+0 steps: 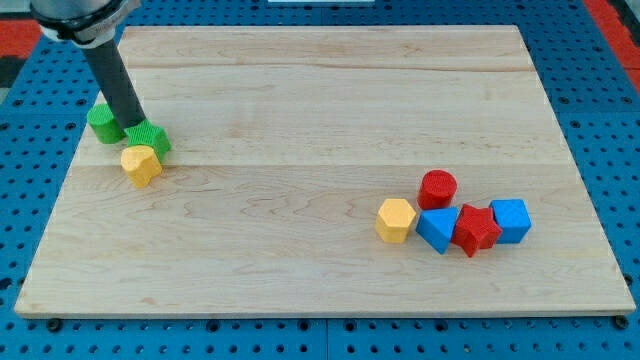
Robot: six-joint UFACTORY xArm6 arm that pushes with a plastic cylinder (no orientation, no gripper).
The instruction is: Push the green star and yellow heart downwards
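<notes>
Over at the board's left edge, the green star (150,139) touches the yellow heart (141,164) below it, and my tip (133,124) sits at the star's top edge, beside one more green block (102,122). No fingers here, just a rod. Far right: two blue, two red, one yellow.

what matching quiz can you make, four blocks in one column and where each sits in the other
Things:
1. green star
2. yellow heart
3. red cylinder
4. blue cube

Places:
A. right end of the right-hand cluster
B. at my tip, on its lower right
C. top of the right-hand cluster
D. just below the green star

Pairs: 1-B, 2-D, 3-C, 4-A
</notes>
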